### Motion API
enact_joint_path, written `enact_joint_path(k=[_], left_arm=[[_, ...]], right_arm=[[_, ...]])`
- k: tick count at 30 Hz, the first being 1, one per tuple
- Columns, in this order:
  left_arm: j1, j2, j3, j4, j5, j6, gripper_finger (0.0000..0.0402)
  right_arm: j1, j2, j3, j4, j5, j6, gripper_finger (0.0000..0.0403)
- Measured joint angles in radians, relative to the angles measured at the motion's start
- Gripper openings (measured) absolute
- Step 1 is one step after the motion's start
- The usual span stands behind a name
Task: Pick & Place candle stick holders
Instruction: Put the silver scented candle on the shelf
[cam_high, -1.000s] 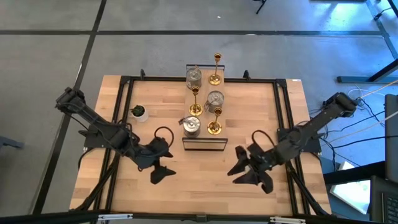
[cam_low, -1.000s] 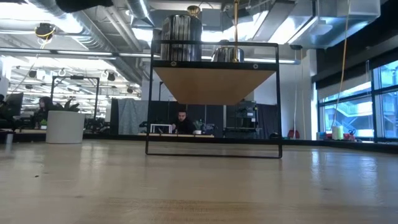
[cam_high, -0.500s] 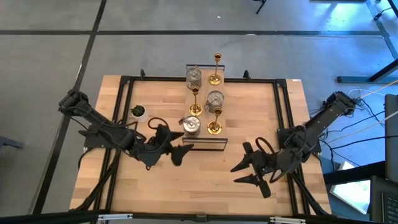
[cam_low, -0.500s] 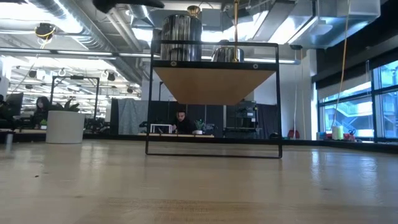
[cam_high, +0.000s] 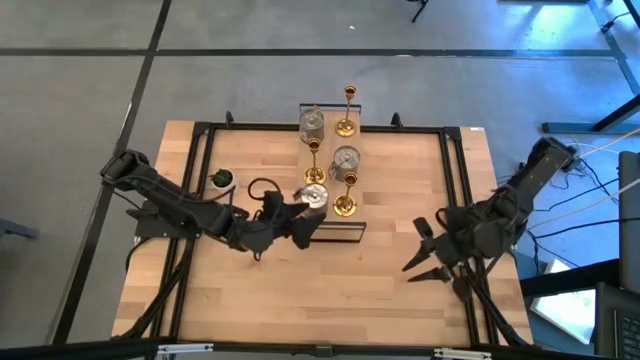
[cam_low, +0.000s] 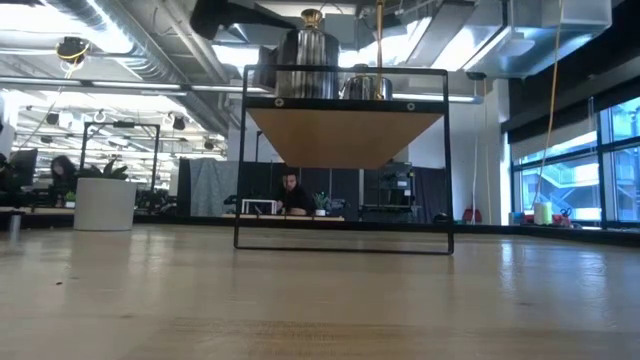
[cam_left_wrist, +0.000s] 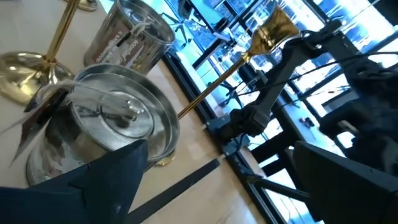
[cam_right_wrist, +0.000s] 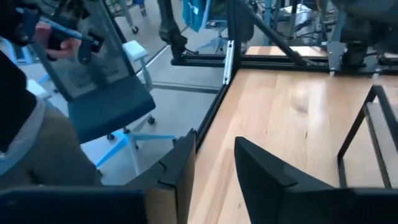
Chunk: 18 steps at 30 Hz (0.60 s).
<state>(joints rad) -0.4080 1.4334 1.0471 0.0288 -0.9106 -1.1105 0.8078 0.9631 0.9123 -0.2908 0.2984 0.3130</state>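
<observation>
Moved since a second ago: left gripper (cam_high: 303, 226), jaws wide, empty, from open table up to the squat round silver candle holder (cam_high: 314, 196) at the shelf's (cam_high: 330, 232) near end. Gold candlestick (cam_high: 345, 205) crowds alongside. Right gripper (cam_high: 428, 252), narrow, empty, withdrawn rightward; table (cam_high: 400, 300) between arms open.
</observation>
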Motion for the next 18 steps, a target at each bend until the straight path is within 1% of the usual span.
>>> enact_joint_path(k=[3,7,10,13,16,18], left_arm=[[0.011,-0.001,0.0,0.02,0.023,0.023,0.04],[0.008,-0.021,-0.001,-0.003,0.068,0.011,0.04],[-0.014,-0.043,-0.001,-0.012,0.061,-0.003,0.04],[-0.05,-0.073,0.032,-0.083,-0.013,-0.004,0.04],[-0.087,-0.105,0.077,-0.191,-0.117,-0.004,0.04],[-0.088,-0.116,0.106,-0.227,-0.136,0.002,0.04]], right_arm=[[0.0,-0.072,-0.061,0.018,-0.031,0.0,0.0108],[0.009,-0.156,-0.126,0.037,-0.047,0.011,0.0106],[0.025,-0.193,-0.157,0.057,-0.049,0.015,0.0105],[0.035,-0.201,-0.159,0.051,-0.049,0.015,0.0105],[0.038,-0.201,-0.159,0.049,-0.049,0.013,0.0105],[0.038,-0.201,-0.159,0.048,-0.049,0.012,0.0105]])
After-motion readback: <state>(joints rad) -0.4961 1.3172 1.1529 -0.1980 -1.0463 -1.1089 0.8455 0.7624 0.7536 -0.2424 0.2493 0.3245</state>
